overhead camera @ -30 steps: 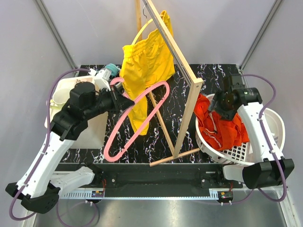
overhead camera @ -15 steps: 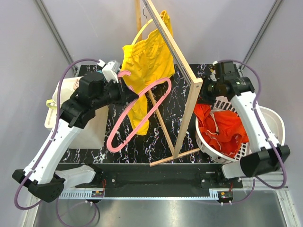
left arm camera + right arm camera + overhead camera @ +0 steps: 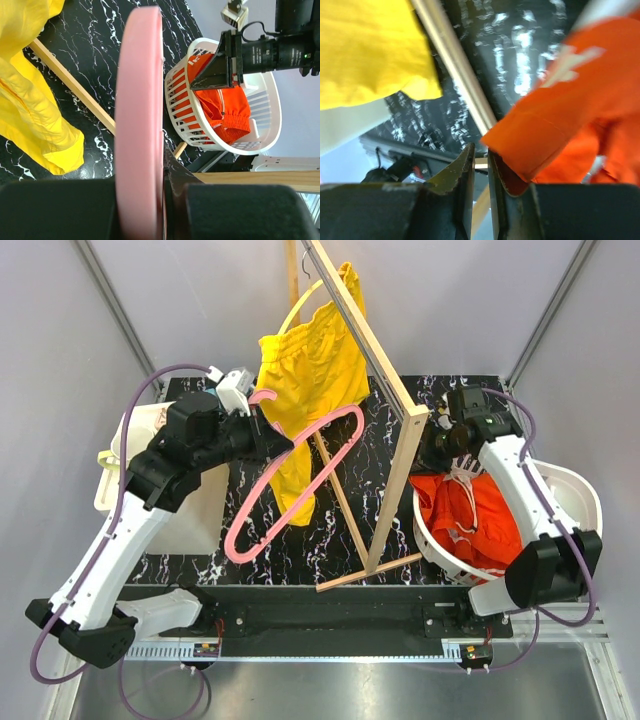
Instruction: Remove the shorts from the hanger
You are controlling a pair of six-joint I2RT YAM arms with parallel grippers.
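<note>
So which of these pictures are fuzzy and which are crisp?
Top external view: sharp throughout, evenly lit, only soft shadows. Left wrist view: the hanger sits very close to the lens as a soft pink band, while the basket behind is crisp. Right wrist view: blurred all over, the shorts and wooden rail smeared, the right fingers dark at the bottom edge.

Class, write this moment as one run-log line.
left gripper: shut on hanger | shorts: in basket, off hanger | right gripper: at shorts, grip unclear

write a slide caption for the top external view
Left jaws clamp the bare pink hanger; orange shorts lie in the white laundry basket.
</note>
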